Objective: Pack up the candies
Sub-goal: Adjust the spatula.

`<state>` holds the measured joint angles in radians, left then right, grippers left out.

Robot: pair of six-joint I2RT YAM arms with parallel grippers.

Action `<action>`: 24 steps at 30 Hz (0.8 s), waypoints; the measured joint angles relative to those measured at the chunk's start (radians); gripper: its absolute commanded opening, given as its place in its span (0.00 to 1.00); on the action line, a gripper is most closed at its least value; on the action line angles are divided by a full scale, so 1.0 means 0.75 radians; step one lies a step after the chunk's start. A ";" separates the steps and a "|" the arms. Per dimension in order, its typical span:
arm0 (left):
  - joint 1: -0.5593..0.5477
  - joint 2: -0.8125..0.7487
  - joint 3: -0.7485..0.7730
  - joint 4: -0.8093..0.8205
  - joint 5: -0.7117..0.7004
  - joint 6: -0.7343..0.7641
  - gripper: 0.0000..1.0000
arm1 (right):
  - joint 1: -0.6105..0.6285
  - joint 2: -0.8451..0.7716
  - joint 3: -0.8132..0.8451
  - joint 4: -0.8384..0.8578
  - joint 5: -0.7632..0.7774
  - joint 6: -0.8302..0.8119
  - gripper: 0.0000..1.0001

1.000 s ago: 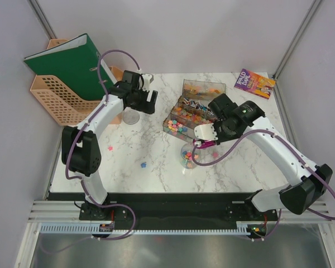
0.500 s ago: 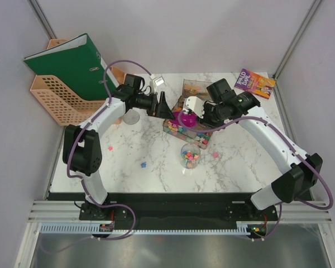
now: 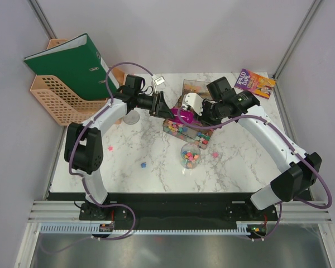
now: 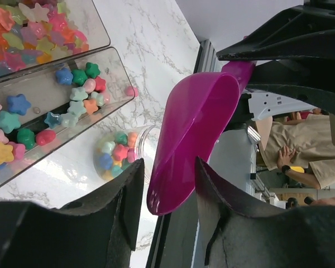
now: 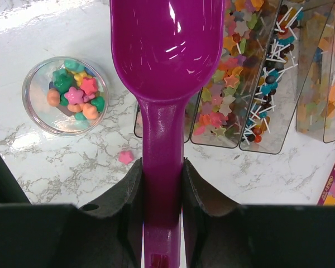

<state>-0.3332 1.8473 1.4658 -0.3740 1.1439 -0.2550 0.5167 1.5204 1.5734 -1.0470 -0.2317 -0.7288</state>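
Observation:
The candies fill the clear trays (image 3: 181, 127) (image 5: 229, 67) (image 4: 72, 89) at the table's middle. More of them lie in a small round jar (image 3: 190, 155) (image 5: 67, 95) (image 4: 117, 153) in front of the trays. My right gripper (image 3: 200, 114) (image 5: 162, 162) is shut on the handle of the purple scoop (image 3: 184, 115) (image 5: 162, 44). The scoop's bowl is empty and hangs over the trays' left end. My left gripper (image 3: 163, 106) (image 4: 168, 164) faces it from the left. The front lip of the scoop (image 4: 201, 128) sits between its half-narrowed fingers, with a gap showing on one side.
Loose candies lie on the marble (image 3: 110, 148) (image 3: 143, 164) (image 3: 215, 154). A clear glass (image 3: 131, 116) stands by the left arm. A green binder (image 3: 67, 64) leans in an orange rack (image 3: 56, 100) at the back left. A book (image 3: 255, 84) lies at the back right.
The right arm moved the scoop from over the jar to above the trays. The left gripper swung right from the glass to the scoop's tip and its fingers narrowed.

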 measured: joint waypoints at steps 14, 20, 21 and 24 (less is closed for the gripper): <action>0.019 0.041 -0.045 0.134 0.152 -0.155 0.02 | 0.002 -0.025 -0.044 0.021 -0.019 -0.004 0.08; 0.007 0.095 -0.115 0.250 0.274 -0.199 0.02 | 0.002 -0.182 -0.238 0.135 -0.074 0.052 0.40; 0.004 0.095 -0.124 0.261 0.292 -0.199 0.02 | 0.001 -0.213 -0.269 0.158 -0.092 0.061 0.44; 0.004 0.095 -0.142 0.286 0.342 -0.198 0.02 | 0.004 -0.330 -0.351 0.217 -0.146 0.060 0.55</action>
<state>-0.3302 1.9182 1.3590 -0.1593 1.4006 -0.4038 0.5194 1.2728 1.3098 -0.8845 -0.3412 -0.6838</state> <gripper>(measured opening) 0.092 0.502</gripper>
